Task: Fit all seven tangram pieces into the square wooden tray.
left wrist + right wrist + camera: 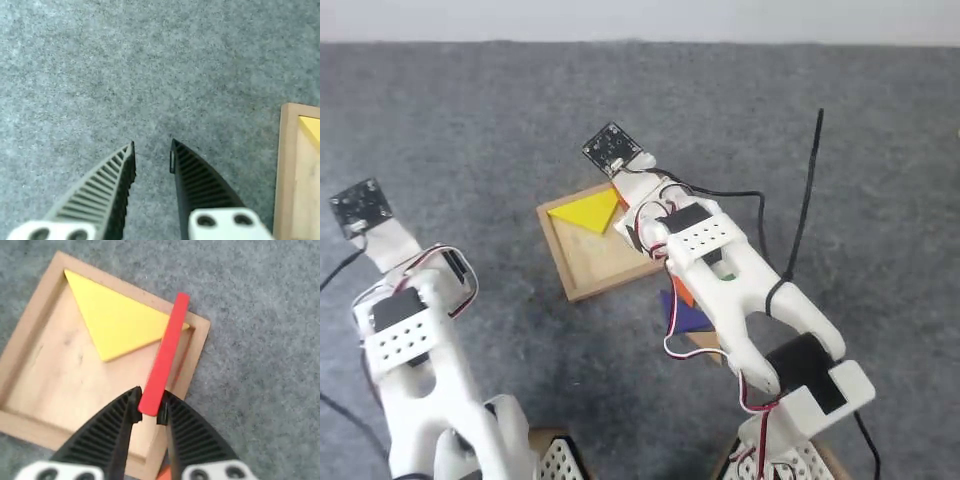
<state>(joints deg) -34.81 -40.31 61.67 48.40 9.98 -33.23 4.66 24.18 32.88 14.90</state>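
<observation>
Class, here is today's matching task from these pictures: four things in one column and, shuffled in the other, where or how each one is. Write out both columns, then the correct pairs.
Column one
1. yellow triangle
2. red piece
3. purple piece
4. left jaws

Column two
A. open, over bare carpet
B. on the carpet beside the tray, partly under the right arm
C. lying flat in the tray
D. held on edge by the right jaws, above the tray

Pairs: 1-C, 2-D, 3-B, 4-A
</observation>
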